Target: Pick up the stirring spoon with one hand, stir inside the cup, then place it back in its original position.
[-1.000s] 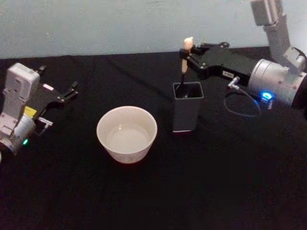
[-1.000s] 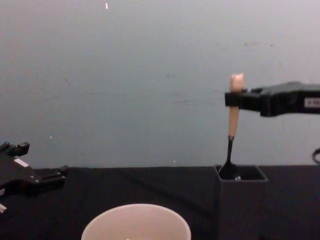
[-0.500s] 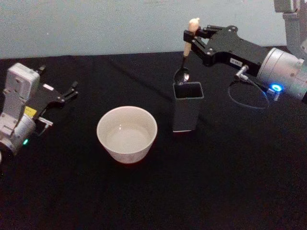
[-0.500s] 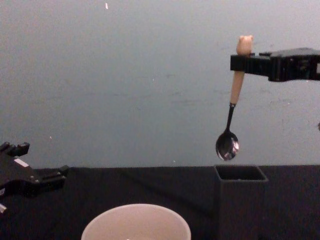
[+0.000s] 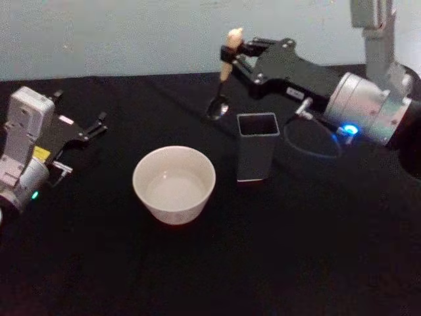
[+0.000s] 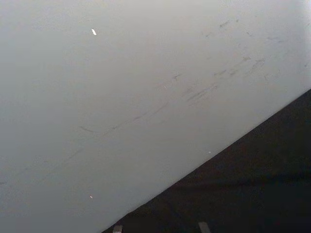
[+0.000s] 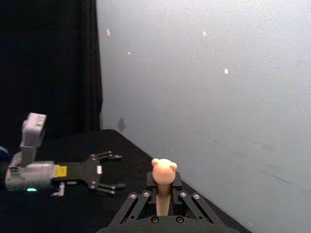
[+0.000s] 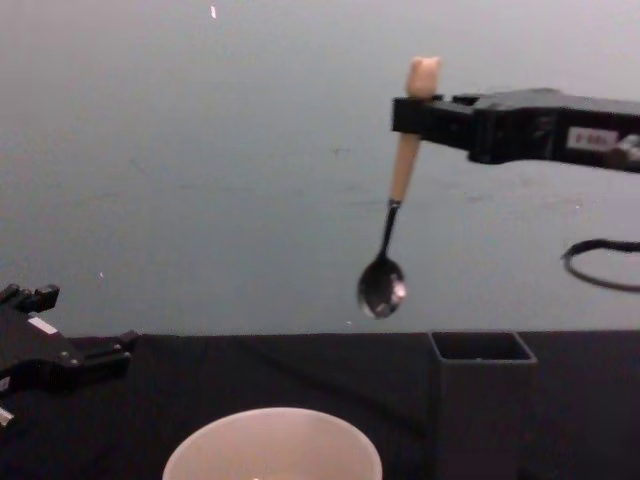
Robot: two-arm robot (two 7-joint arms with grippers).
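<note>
The right arm point(image 5: 309, 78) reaches in from the right, high over the far part of the black worktop point(image 5: 296, 250). The right jaws are clamped on the stirring spoon point(image 5: 223, 78) near the top of its beige handle, just under the bear-head knob, which sticks up above them. The spoon hangs clear in the air, bowl downward and slightly tilted, so the bowl sits a little to the left of the knob. In the chest view the spoon point(image 8: 397, 195) has its bowl above the level of the rim of the dark square holder point(image 8: 480, 400) and to the left of it, touching nothing. The cup point(image 5: 172, 214) stands on the worktop nearer and to the left of the holder point(image 5: 255, 158), close beside it but apart, and the spoon is farther off than the cup and to its right. The left arm point(image 5: 29, 151) lies at the left edge of the worktop, well apart from the cup, and the left jaws are spread apart, gripping nothing.
</note>
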